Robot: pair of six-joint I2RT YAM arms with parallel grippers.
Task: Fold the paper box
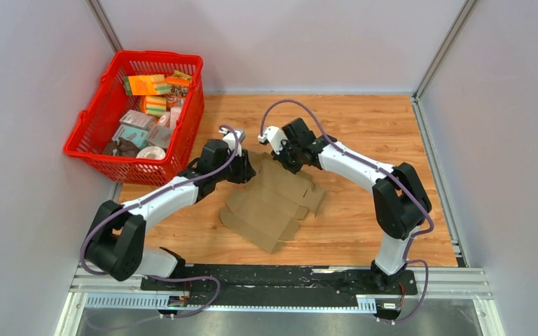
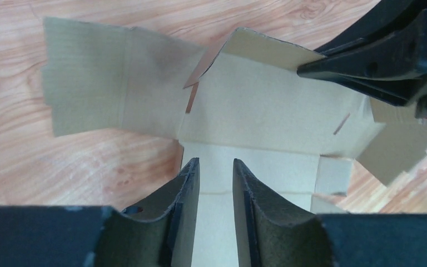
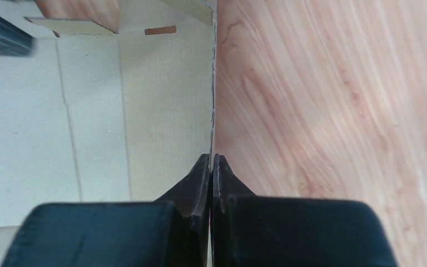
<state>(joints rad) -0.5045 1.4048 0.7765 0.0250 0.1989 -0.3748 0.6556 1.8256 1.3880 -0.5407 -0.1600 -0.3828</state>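
Right gripper (image 3: 212, 167) is pinched shut on a raised edge of the paper box (image 1: 270, 210), whose sheet is spread to the left of its fingers. Left gripper (image 2: 216, 169) is held narrowly parted well above the table by the left edge of the box, with nothing gripped. The brown, creased box is laid mostly flat on the wooden table (image 1: 364, 224), with one flap (image 2: 267, 47) lifted.
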